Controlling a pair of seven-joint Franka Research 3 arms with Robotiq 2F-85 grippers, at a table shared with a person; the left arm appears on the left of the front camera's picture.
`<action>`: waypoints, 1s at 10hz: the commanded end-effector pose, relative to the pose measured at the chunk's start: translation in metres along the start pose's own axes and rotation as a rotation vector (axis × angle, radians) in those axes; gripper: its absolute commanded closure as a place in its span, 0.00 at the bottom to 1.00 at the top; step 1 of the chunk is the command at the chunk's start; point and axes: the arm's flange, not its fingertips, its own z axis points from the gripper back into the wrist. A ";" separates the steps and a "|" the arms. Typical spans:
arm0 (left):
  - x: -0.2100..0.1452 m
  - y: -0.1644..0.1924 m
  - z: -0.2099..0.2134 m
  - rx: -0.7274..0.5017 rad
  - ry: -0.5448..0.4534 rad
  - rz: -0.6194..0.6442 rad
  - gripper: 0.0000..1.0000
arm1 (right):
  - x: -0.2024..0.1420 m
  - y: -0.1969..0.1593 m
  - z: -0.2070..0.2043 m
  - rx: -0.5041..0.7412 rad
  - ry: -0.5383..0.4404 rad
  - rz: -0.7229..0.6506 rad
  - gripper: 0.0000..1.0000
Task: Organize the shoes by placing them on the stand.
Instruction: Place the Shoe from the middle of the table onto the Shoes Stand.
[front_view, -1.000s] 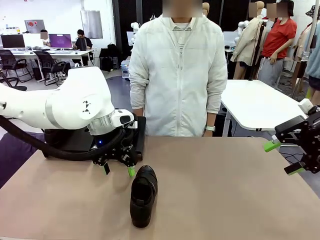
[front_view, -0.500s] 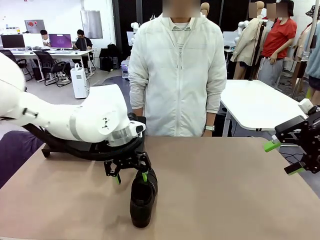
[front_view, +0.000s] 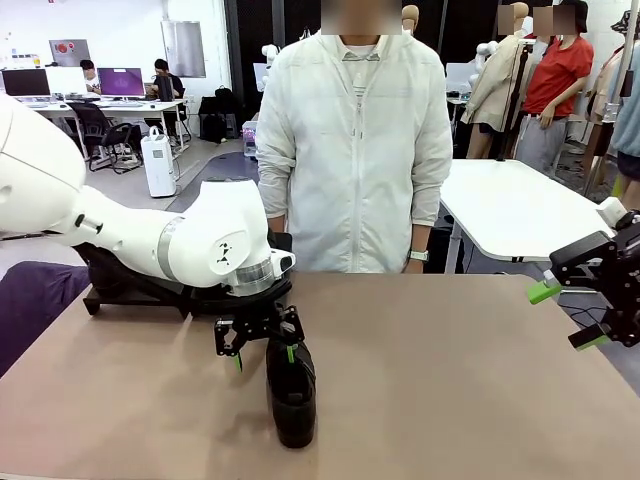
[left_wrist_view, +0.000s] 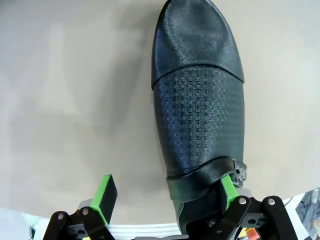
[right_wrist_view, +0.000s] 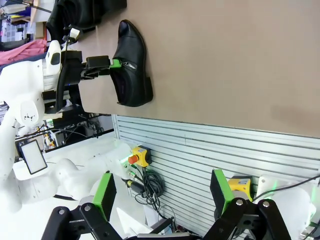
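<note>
One black loafer lies on the tan table, toe away from the robot's side; it also appears in the left wrist view and the right wrist view. My left gripper hangs open over its middle. One green fingertip is at the shoe's opening and the other stands outside with a gap. The stand is a black platform at the back left, mostly hidden by my left arm. My right gripper hovers open and empty at the table's right edge.
A person in a white jacket stands at the far edge, hands down behind the table. A white table stands behind on the right. The tan tabletop is bare across the middle and right.
My left arm swung right and toward the robot's side, lowering its open gripper from behind the shoe to its middle. The shoe turned slightly straighter. The right arm has not moved.
</note>
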 end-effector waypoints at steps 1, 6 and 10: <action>-0.001 0.000 0.001 0.090 0.054 -0.029 0.00 | 0.002 0.002 0.002 0.030 0.000 0.015 0.00; -0.012 -0.003 -0.009 0.153 0.173 -0.112 0.00 | 0.002 0.002 0.002 0.030 0.000 0.015 0.00; -0.013 -0.008 -0.016 0.150 0.205 -0.129 1.00 | 0.002 0.002 0.002 0.030 0.000 0.015 0.00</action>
